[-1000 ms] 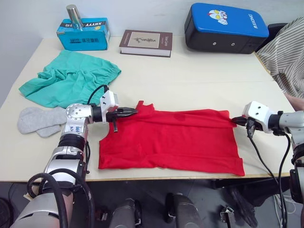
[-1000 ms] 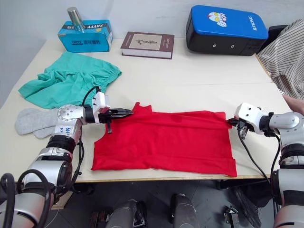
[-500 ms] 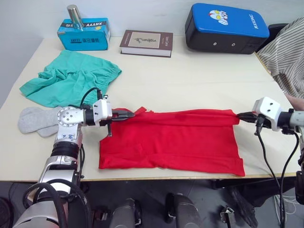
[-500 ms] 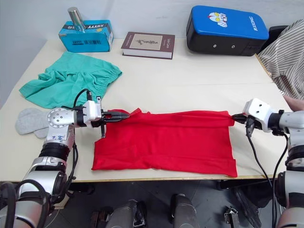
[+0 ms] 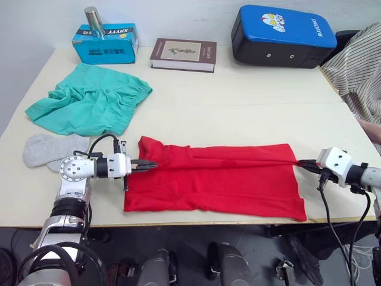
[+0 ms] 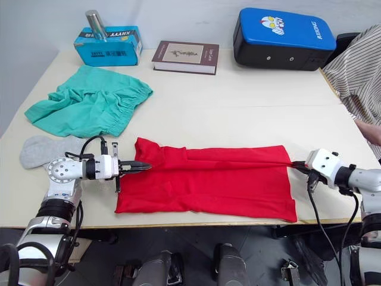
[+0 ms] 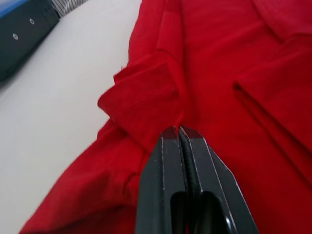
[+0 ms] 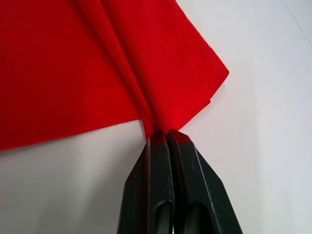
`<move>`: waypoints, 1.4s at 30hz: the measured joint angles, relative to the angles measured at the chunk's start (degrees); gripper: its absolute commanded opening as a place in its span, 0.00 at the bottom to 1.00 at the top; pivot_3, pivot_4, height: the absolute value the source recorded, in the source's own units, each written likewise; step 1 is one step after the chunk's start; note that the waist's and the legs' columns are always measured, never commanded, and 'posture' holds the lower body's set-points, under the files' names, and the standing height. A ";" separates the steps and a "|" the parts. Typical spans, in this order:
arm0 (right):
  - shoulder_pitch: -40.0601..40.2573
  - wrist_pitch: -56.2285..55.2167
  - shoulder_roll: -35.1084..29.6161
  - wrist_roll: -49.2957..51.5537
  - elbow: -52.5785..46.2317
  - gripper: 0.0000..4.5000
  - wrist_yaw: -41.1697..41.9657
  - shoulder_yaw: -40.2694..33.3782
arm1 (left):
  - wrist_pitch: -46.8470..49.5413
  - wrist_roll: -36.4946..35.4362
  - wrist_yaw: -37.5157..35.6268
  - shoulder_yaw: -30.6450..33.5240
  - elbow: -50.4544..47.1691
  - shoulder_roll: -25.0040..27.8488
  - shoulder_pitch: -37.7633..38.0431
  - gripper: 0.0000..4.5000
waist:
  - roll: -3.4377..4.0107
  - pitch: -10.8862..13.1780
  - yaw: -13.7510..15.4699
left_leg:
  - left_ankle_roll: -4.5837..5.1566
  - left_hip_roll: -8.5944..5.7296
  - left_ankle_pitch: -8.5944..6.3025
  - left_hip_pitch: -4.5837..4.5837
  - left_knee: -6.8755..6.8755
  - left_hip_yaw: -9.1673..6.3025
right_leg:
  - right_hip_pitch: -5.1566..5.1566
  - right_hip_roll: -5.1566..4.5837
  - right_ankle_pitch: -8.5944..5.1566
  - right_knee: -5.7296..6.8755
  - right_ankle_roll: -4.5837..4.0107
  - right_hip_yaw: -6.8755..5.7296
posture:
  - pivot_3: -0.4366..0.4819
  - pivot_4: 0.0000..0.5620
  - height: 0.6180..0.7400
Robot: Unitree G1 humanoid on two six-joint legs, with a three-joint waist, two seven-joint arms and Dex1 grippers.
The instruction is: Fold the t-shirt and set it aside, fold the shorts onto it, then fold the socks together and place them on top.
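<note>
The red t-shirt [image 5: 220, 182] lies folded lengthwise near the table's front edge, its far half doubled over toward me. My left gripper [image 5: 152, 165] is shut on the t-shirt's left end, with a folded flap of red cloth [image 7: 141, 105] just beyond its fingertips. At the right end my right gripper [image 5: 302, 162] is shut on the t-shirt's pinched corner [image 8: 161, 114]. The teal-green shorts [image 5: 89, 98] lie crumpled at the far left. The light grey socks [image 5: 44, 150] lie flat just in front of the shorts, beside my left arm.
Along the table's far edge stand a blue box [image 5: 104, 44] with a metal cylinder [image 5: 92, 19] on it, a brown book [image 5: 183, 53] and a blue-and-black pad [image 5: 280, 34]. Striped cloth of a person [image 5: 362, 65] shows at the right edge.
Both grippers have drawn the t-shirt's already folded far edge slightly toward me. The shirt's left end now lies flatter. The right gripper has moved nearer the front edge.
</note>
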 measured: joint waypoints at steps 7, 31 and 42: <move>4.59 1.88 0.23 2.82 -4.94 0.09 -0.66 -0.93 | 2.64 -0.06 0.36 -0.42 1.50 1.38 -0.08 0.20 | -0.01 -0.01 0.01 | 0.00 0.00 0.00 0.04 0.00 -0.02 | 0.06 0.00 0.00 -0.02 0.00 0.00 | 0.48 0.27 1.00; 18.89 29.02 0.48 16.55 -45.92 1.00 1.79 -6.73 | 77.08 -4.17 38.34 -2.15 -54.46 -5.97 12.31 1.00 | -0.02 -0.01 0.81 | 0.01 0.03 -0.01 0.02 -0.01 -0.19 | 0.14 -0.01 0.00 -0.07 0.00 0.34 | 0.48 0.27 1.00; 20.04 31.02 2.53 16.48 -48.00 1.00 -0.57 -6.50 | 89.59 -2.63 45.80 -5.04 -56.23 -8.39 9.33 1.00 | -0.02 -0.01 1.84 | 0.02 -0.04 -0.01 0.01 0.00 -0.18 | 0.13 -0.01 0.00 -0.09 -0.01 0.35 | 0.48 0.27 1.00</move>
